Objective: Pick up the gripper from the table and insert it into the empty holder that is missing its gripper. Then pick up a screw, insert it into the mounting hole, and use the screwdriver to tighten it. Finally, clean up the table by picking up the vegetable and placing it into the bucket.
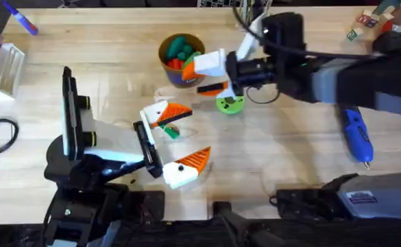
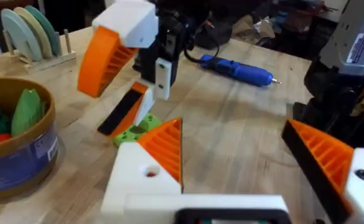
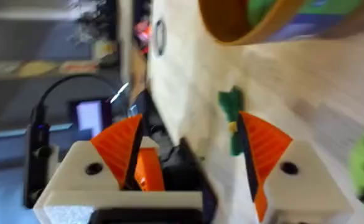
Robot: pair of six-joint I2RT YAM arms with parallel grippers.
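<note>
The step in hand appears to be the last one, the cleaning of the desk. The left hand (image 1: pixel 193 132) hangs low over the desk with its two white and orange fingers wide apart, clamped on nothing. The vegetable (image 1: pixel 171 132) lies flat on the wood between them, closer to the finger bases than to the tips.

To do this well, the left hand should probably go a little forward and down, so that the ribbed pads meet the middle of the vegetable and not its end. It should then come together slowly across the slim body. The piece is thin and smooth, so it may roll or slip out if it is caught only at the tip.

The bucket (image 1: pixel 181 58) stands behind, well apart from the vegetable, and already holds plump green and red toys. The right hand (image 1: pixel 210 75) hovers just beside the bucket, above a green disc (image 1: pixel 229 103), with its fingers also apart. The way to the bucket is therefore narrow, and the left arm should lift high first.

The vegetable looks small and slim, dark green with a pale tan part along its length. The screwdriver (image 1: pixel 358 134) rests far off on the right side of the desk.
</note>
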